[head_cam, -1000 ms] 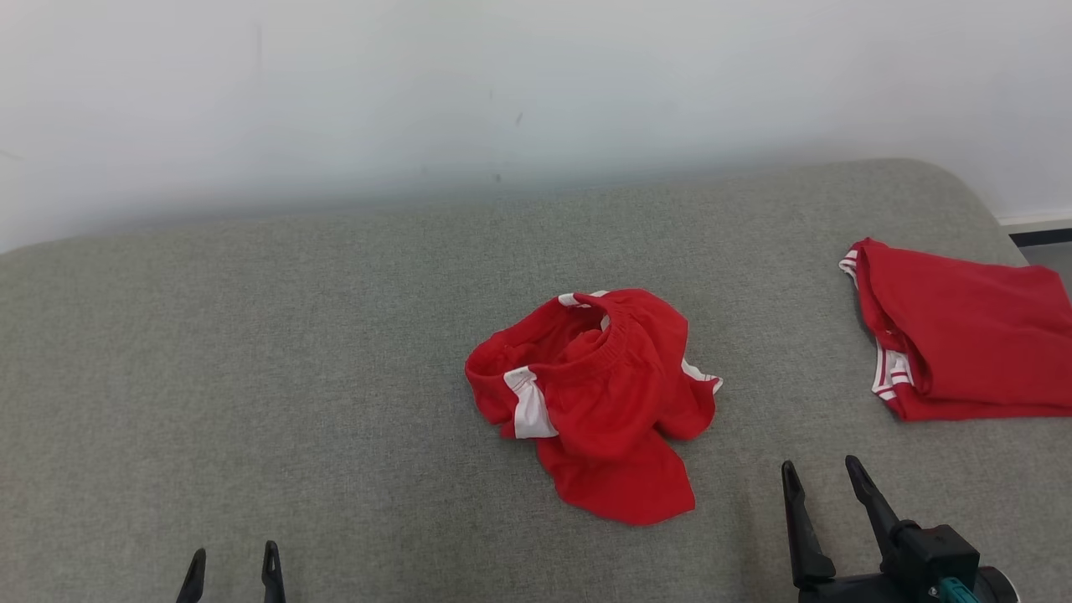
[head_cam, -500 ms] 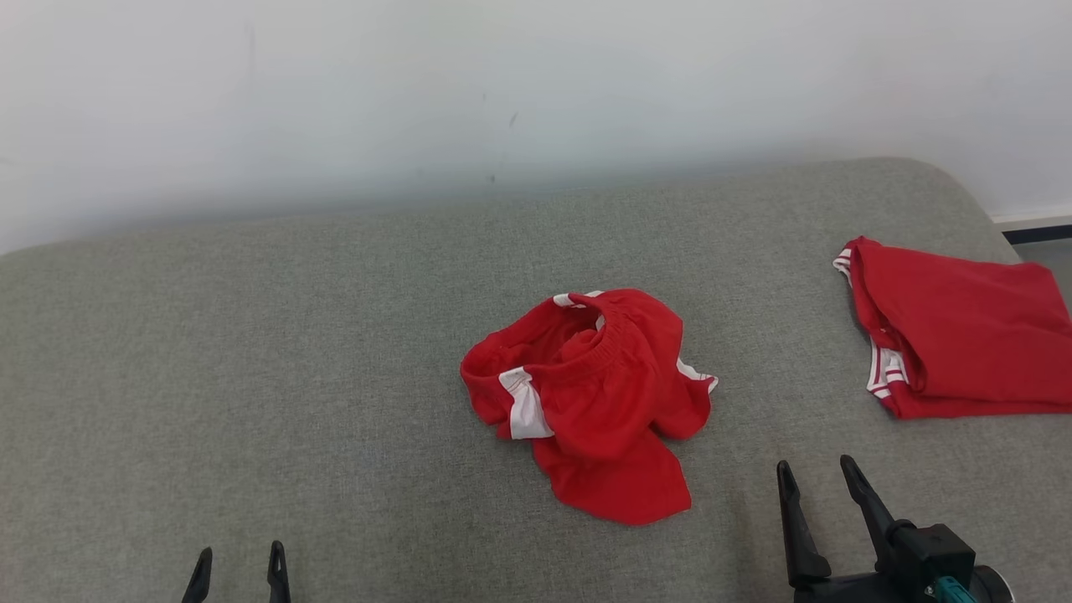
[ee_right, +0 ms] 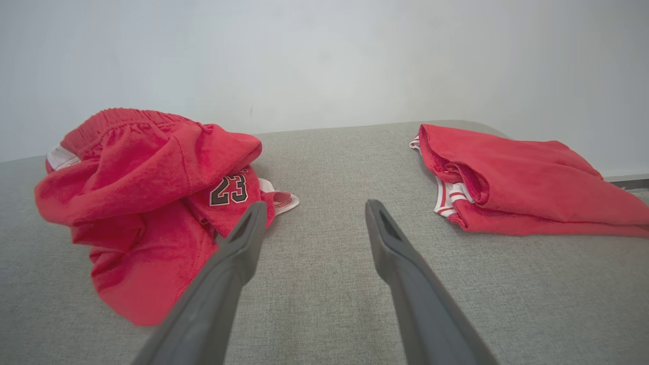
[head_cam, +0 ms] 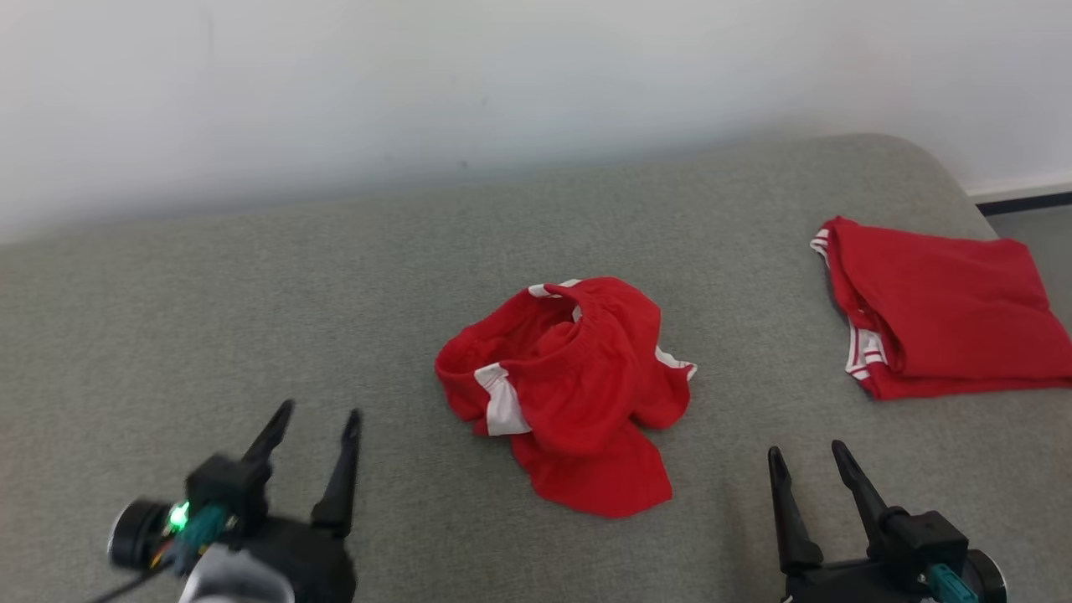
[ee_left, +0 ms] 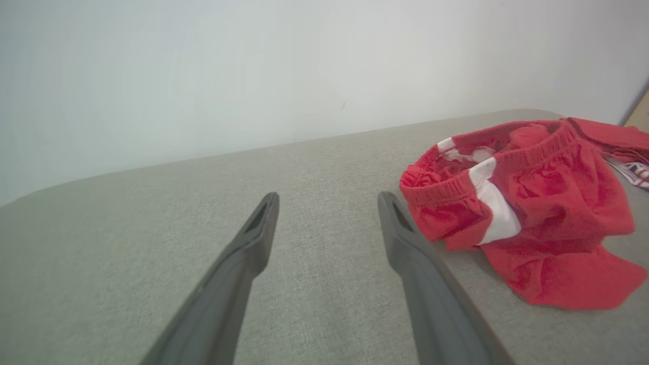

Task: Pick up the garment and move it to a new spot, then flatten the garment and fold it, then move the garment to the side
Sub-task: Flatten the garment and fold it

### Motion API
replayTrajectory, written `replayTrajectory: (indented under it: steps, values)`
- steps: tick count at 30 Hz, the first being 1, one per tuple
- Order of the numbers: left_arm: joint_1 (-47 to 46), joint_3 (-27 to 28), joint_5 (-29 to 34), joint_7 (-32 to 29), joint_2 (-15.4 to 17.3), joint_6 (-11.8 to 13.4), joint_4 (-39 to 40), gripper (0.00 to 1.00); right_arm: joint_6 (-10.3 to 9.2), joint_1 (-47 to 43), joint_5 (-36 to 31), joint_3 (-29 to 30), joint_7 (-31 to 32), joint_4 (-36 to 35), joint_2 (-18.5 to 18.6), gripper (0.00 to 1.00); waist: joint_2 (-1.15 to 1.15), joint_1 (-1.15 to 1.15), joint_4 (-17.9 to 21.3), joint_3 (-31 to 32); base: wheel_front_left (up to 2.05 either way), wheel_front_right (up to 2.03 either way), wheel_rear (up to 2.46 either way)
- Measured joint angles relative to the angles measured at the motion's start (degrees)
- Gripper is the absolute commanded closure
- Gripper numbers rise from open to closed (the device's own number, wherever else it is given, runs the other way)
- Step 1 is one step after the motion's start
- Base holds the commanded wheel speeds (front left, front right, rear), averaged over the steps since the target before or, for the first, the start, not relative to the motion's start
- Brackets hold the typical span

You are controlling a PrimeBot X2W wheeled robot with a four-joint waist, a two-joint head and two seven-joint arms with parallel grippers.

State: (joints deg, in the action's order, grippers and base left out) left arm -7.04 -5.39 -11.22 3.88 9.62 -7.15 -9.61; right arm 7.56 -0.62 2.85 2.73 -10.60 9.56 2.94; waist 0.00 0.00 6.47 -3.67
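Observation:
The garment (head_cam: 569, 389) is a pair of red shorts with white side stripes, lying crumpled in a heap in the middle of the grey padded surface (head_cam: 251, 301). The left wrist view has the garment (ee_left: 527, 213) at the right, and the right wrist view has the garment (ee_right: 147, 192) at the left, a "23" print showing. My left gripper (head_cam: 321, 412) is open, low at the front left, apart from the heap. My right gripper (head_cam: 806, 450) is open at the front right, also clear of it. Nothing sits between either pair of fingers.
A second red garment (head_cam: 938, 314), folded flat with white trim, lies at the right edge of the surface, also seen in the right wrist view (ee_right: 517, 182). A pale wall (head_cam: 502, 75) runs behind. The surface's rounded right end borders a strip of floor.
My left gripper has risen well into the head view, moving forward and up toward the heap. The camera has shifted a little, so everything sits slightly left. The garment itself has not moved.

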Motion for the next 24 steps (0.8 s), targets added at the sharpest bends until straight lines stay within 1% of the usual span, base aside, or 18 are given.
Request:
replayTrajectory:
  steps: [4,7,9,11,13,17,18,20,21,22,23,24]
  values:
    - [-7.40,-10.32,-4.36,-6.52,5.39,-0.27,1.09,0.00,0.00,0.86,0.18,-0.67,-0.04,0.19,0.01,0.00,0.00,0.00,1.75,-0.79,0.00,0.00,0.00]
    - [-12.66,-17.02,-8.17,-10.20,9.27,-0.35,1.03,0.00,0.00,1.63,0.48,-1.10,-0.24,0.40,0.01,0.00,0.00,0.00,3.51,-1.40,0.00,0.00,0.00]
    - [-15.33,-20.83,-10.39,-12.54,11.22,-0.35,0.08,0.00,0.00,1.98,0.54,-1.30,-0.53,0.51,0.03,0.00,0.00,0.00,4.85,-1.83,0.00,0.00,0.00]
    - [-17.39,-23.62,-12.10,-14.44,12.95,-0.35,-1.38,0.00,0.00,2.20,0.68,-1.56,-0.58,0.75,0.03,0.00,0.00,0.00,6.27,-2.28,0.00,0.00,0.00]
    - [-19.23,-25.53,-13.04,-15.06,14.37,-0.36,-2.67,0.00,0.00,2.40,0.79,-1.81,-0.73,0.92,0.01,0.00,0.00,0.00,7.74,-2.75,0.00,0.00,0.00]
    - [-22.69,-28.13,-14.02,-15.97,16.19,-0.35,-5.56,0.00,-0.01,2.48,1.13,-1.94,-1.21,1.37,0.04,0.00,0.00,0.00,10.43,-3.88,0.00,0.00,0.00]
    - [-23.91,-29.88,-14.64,-16.91,17.02,-0.35,-6.79,0.00,0.00,2.65,1.21,-1.97,-1.41,1.57,0.04,0.00,0.00,0.00,11.56,-4.54,0.00,0.00,0.00]
    - [-24.77,-31.82,-16.28,-18.47,17.72,-0.36,-7.55,0.00,0.00,2.98,1.33,-1.94,-1.58,1.74,0.02,0.00,0.00,0.00,12.43,-5.26,0.00,0.00,0.00]
    - [-25.12,-32.82,-16.96,-19.31,18.09,-0.35,-7.77,0.22,-0.01,3.11,1.35,-1.94,-1.74,1.82,0.03,0.00,0.00,0.01,12.76,-5.63,0.00,0.00,0.00]
    - [-25.41,-33.67,-17.74,-19.94,18.57,-0.36,-7.83,0.68,-0.01,3.22,1.35,-1.91,-1.86,1.89,0.03,0.00,0.00,0.00,13.04,-5.98,0.00,0.00,0.00]
    - [-25.77,-34.43,-18.33,-20.18,18.97,-0.36,-7.84,1.00,-0.01,3.26,1.36,-1.85,-1.94,1.99,0.03,0.00,0.01,0.01,13.24,-6.31,0.00,0.00,0.00]
    - [-26.13,-34.86,-19.54,-20.20,19.25,-0.36,-7.76,1.00,-0.01,3.29,1.42,-1.81,-2.02,2.09,0.03,0.00,0.00,0.01,13.39,-6.59,0.00,0.00,0.00]
